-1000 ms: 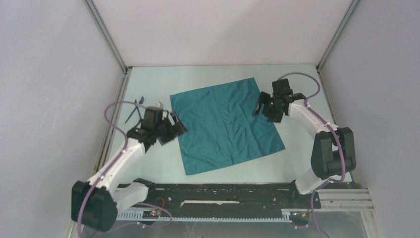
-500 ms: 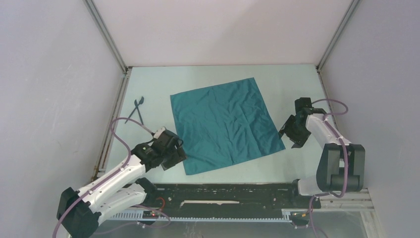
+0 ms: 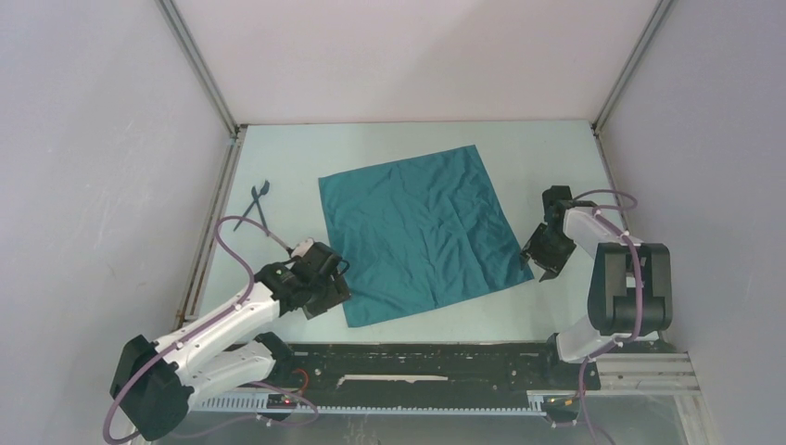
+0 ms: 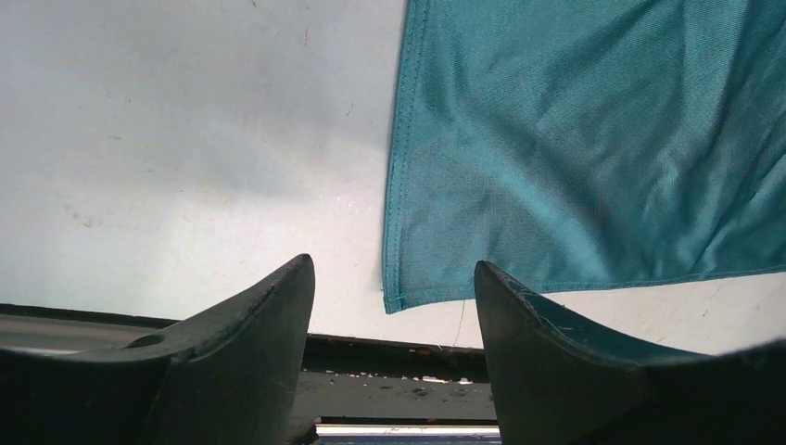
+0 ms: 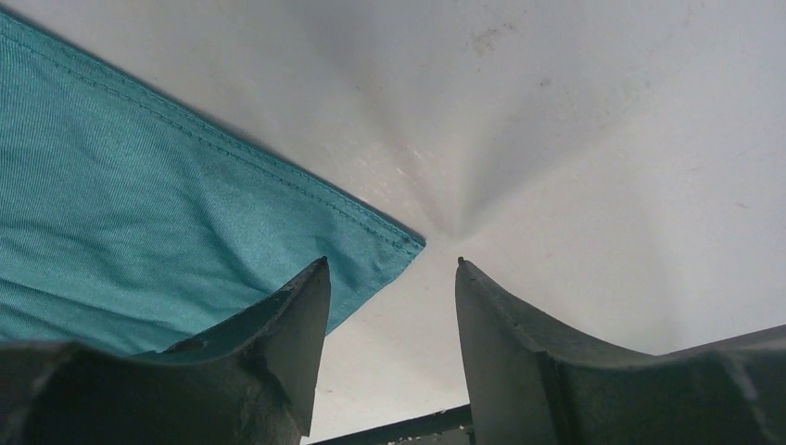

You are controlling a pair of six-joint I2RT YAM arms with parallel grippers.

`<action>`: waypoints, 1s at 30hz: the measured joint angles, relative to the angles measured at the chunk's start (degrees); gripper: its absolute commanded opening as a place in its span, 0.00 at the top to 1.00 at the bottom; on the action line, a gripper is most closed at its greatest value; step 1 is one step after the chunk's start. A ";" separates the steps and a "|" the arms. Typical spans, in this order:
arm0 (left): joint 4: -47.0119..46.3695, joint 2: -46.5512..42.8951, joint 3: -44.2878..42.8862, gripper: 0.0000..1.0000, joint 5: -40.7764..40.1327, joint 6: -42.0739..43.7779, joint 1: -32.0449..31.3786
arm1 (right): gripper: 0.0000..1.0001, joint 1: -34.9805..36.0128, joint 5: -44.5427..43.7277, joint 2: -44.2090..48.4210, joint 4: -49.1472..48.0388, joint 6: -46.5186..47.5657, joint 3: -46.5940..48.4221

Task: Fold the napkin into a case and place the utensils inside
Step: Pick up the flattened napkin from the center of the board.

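Observation:
The teal napkin (image 3: 422, 232) lies flat and unfolded in the middle of the table. My left gripper (image 3: 326, 289) is open and empty just left of the napkin's near left corner, which shows in the left wrist view (image 4: 408, 287) between the fingers. My right gripper (image 3: 539, 258) is open and empty beside the napkin's near right corner, seen in the right wrist view (image 5: 394, 243). Dark utensils (image 3: 253, 205) lie on the table at the far left. No folded case shows.
The table has walls on three sides, with a metal rail (image 3: 209, 232) along the left. A black strip (image 3: 417, 357) runs along the near edge between the arm bases.
Both arms have pulled back toward the near edge, from the napkin's side edges to its near corners. In the last half second they moved only slightly. The napkin has not moved.

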State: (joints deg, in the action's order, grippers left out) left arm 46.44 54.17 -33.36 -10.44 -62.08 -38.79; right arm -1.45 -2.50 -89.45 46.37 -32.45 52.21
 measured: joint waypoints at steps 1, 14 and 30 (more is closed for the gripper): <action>-0.02 0.09 0.00 0.29 0.00 0.00 0.00 | 0.41 0.09 0.00 -0.26 -0.24 0.00 0.00; -0.02 1.03 -0.02 0.29 -0.24 0.04 0.00 | 0.48 1.09 -0.13 -3.54 -1.97 -0.22 0.04; -0.04 1.01 -0.02 0.27 -0.11 0.00 -0.07 | 0.94 1.07 1.68 -2.38 -4.31 -1.20 -1.60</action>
State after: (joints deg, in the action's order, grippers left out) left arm 46.39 55.18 -33.39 -10.55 -62.08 -38.85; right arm -0.38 -0.82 -91.83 42.06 -33.65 50.61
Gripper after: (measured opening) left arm 0.711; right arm 0.179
